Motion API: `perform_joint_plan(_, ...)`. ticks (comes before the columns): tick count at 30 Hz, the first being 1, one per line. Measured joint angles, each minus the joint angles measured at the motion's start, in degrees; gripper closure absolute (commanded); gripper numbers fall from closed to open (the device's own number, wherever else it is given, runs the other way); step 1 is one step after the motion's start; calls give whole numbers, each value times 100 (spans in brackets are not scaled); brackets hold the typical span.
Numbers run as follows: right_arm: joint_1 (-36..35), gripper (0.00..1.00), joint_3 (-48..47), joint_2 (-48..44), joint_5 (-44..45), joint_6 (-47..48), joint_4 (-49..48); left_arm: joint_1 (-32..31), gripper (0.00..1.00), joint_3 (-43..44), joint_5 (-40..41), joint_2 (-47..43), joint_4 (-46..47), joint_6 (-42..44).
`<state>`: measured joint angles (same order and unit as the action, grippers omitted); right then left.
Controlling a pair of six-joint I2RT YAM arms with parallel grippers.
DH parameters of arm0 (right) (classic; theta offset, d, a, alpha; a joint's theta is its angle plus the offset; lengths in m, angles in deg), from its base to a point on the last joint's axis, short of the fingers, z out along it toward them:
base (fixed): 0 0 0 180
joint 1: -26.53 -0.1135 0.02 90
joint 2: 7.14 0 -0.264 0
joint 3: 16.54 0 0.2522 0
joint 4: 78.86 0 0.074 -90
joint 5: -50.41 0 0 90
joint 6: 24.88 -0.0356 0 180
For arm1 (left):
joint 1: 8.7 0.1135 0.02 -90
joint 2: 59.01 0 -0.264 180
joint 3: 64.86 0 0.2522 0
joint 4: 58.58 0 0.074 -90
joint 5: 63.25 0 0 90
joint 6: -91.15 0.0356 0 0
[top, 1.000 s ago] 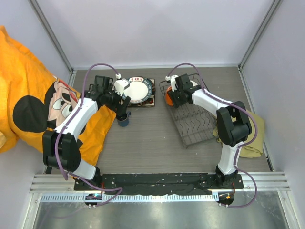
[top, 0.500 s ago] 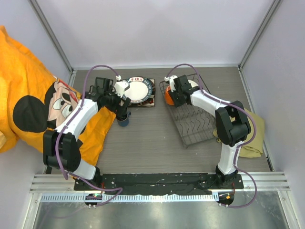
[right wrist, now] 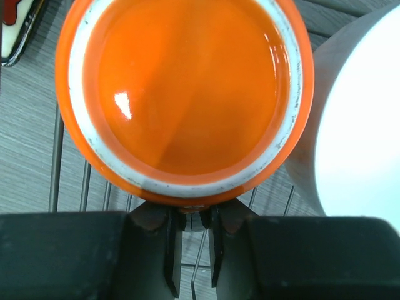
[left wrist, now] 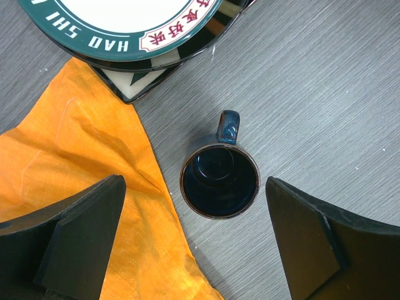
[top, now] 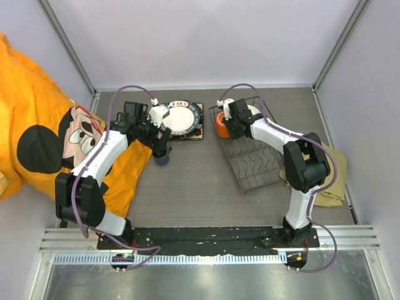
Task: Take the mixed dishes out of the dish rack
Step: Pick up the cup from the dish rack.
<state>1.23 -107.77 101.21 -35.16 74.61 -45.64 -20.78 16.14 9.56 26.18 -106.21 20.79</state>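
Orange mug (right wrist: 187,94) — glossy, round, with a pale unglazed ring — sits in the wire dish rack (right wrist: 56,156) just ahead of the right claw (right wrist: 194,250), which pinches its edge. Left claw (left wrist: 194,181) gapes wide above the small dark-blue cup (left wrist: 219,184) on the grained grey table (left wrist: 325,94).

On the dark green rim of the round white-centred plate (left wrist: 75,34), the white letters "HAO SHI" were read in the left wrist view, followed by a white panel (left wrist: 178,31) printed with red Chinese characters, partly cut off.
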Motion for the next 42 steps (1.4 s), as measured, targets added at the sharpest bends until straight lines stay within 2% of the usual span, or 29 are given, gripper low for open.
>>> perform_joint_plan(10, 0, 99, -11, -442, -74, -22, 448, 0, 0, 0, -114, -44, 52, -138)
perform_joint_plan(17, -4, 99, -367, -905, -295, -44, 678, 7, 0, 0, -262, -44, 111, -254)
perform_joint_plan(23, 11, 99, -715, -1241, -732, -101, 925, 11, 0, -13, -713, -90, 492, -492)
perform_joint_plan(26, 105, 99, -861, -1482, -1211, -249, 1084, 11, 0, -146, -1051, -236, 931, -710)
perform_joint_plan(37, 577, 99, -1060, -1864, -4028, -1268, 1128, 11, 2, -793, -2245, -776, 2983, -1659)
perform_joint_plan(42, 546, 99, -739, -1875, -5136, -1838, 654, 11, 4, -1060, -2706, -876, 4234, -2430)
